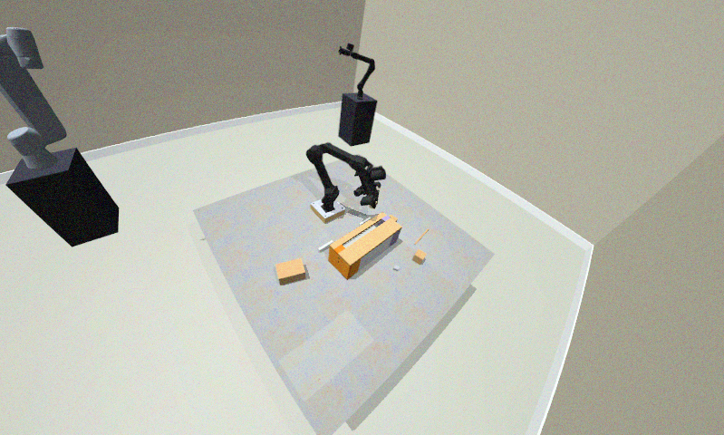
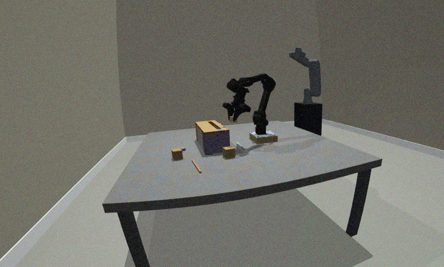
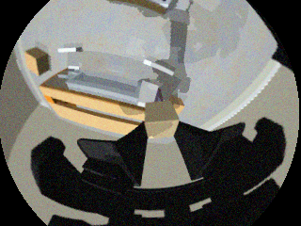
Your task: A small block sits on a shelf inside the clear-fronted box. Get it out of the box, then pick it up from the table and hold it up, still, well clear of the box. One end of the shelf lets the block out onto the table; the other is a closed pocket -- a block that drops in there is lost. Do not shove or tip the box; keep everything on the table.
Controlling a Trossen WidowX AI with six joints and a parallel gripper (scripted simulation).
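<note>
My gripper (image 1: 372, 205) (image 2: 233, 119) (image 3: 159, 122) is shut on the small tan block. The block (image 2: 230, 118) (image 3: 161, 113) sits between the fingertips and sticks out past them, raised above the table; the top view does not show it clearly. The long box (image 1: 373, 243) (image 2: 216, 142) (image 3: 94, 100) stands upright on the table, with an orange end, a purple end and a slot in its top. In the exterior view the block is higher than the box top, just to its right. In the top view the gripper is behind the purple end. The exact gap to the box is unclear.
A larger wooden block (image 1: 291, 271) lies beyond the orange end. Small cubes (image 1: 419, 257) (image 2: 176, 154) and a second cube (image 2: 228, 153) lie near the purple end, with a thin stick (image 1: 421, 236) (image 2: 196, 166). White bars (image 1: 325, 246) (image 3: 69, 49) lie on the arm's side of the box.
</note>
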